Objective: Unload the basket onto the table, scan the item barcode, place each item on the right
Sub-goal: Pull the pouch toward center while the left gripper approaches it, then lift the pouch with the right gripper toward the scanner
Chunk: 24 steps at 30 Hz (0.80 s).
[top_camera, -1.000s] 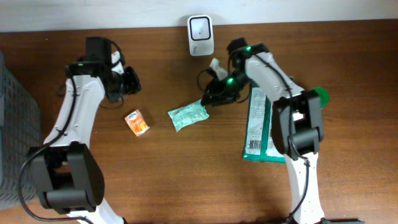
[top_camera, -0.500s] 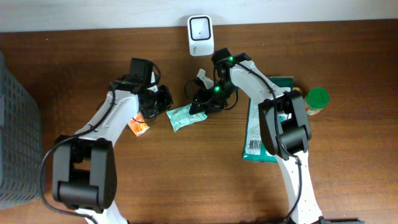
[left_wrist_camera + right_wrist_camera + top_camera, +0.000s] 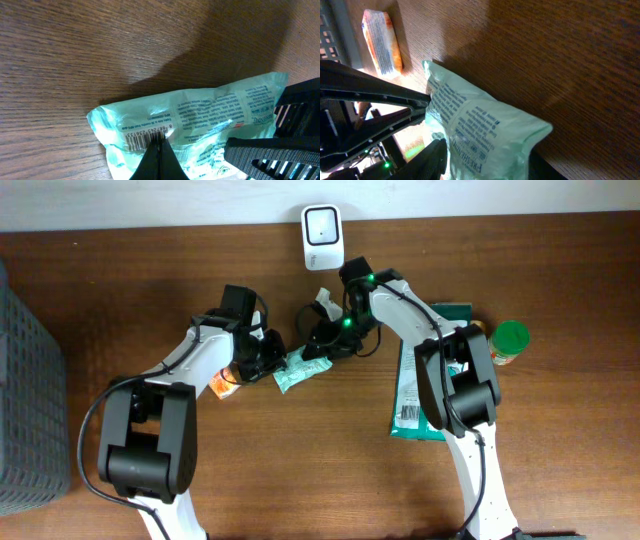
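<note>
On the wooden worktop (image 3: 560, 470), the left end effector (image 3: 272, 361) is pressed together, its tips set on the barcode end of the green packet (image 3: 297, 371). The packet's other end is between the open jaws of the right end effector (image 3: 318, 348), below the white scanner (image 3: 322, 224).

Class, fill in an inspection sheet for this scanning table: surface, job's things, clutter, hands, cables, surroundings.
Surface: wooden table, no spills seen.
Job's things: mint packet, barcode facing up; white scanner at the back edge.
Clutter: orange packet, big green bag, green-lidded jar.
Hands: left hand shut, tips at the barcode; right hand straddles the mint packet, grip unclear.
Cables: black cables at both wrists.
Surroundings: grey basket at left, pale wall behind.
</note>
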Tool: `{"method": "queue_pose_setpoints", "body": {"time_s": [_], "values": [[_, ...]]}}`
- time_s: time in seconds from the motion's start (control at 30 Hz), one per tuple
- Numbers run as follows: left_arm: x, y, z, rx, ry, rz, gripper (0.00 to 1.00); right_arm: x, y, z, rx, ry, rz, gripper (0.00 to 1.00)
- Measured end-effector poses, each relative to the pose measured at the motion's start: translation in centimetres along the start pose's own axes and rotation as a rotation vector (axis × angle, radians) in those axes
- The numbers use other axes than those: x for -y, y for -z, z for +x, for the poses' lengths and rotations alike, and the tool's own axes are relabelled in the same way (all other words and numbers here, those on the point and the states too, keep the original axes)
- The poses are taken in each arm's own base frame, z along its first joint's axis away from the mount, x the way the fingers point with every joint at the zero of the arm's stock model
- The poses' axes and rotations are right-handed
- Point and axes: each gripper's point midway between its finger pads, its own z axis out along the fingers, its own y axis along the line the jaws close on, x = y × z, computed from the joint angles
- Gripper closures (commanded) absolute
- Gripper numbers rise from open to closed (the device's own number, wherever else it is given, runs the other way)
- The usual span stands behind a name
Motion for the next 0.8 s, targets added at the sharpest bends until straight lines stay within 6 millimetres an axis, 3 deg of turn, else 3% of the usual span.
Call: {"method": "queue_pose_setpoints", "body": {"time_s": [0.07, 0.3, 0.4, 0.67, 0.73, 0.8], "values": [[0.0, 0.0, 0.0, -0.001, 0.002, 0.003, 1.0, -0.2, -0.1, -0.2, 0.01, -0.008, -0.019, 0.57], [0.0, 0.0, 0.0, -0.001, 0.002, 0.003, 0.99, -0.3, -0.6, 0.0, 0.004, -0.022, -0.021, 0.72], [0.0, -0.1, 0.0, -0.002, 0.004, 0.005, 0.83, -0.2, -0.6, 0.0, 0.005, -0.021, -0.021, 0.79], [0.4, 0.6, -0.3, -0.017, -0.032, 0.034, 0.61, -0.9, -0.2, 1.1, -0.034, -0.057, -0.022, 0.96], [-0.3, 1.6, -1.4, 0.015, -0.042, 0.032, 0.46, -1.6, 1.4, 1.3, -0.026, -0.066, -0.022, 0.96], [-0.6, 4.7, -3.4, 0.105, -0.042, 0.041, 0.39, -2.8, 5.0, 0.8, 0.028, -0.031, -0.038, 0.96]]}}
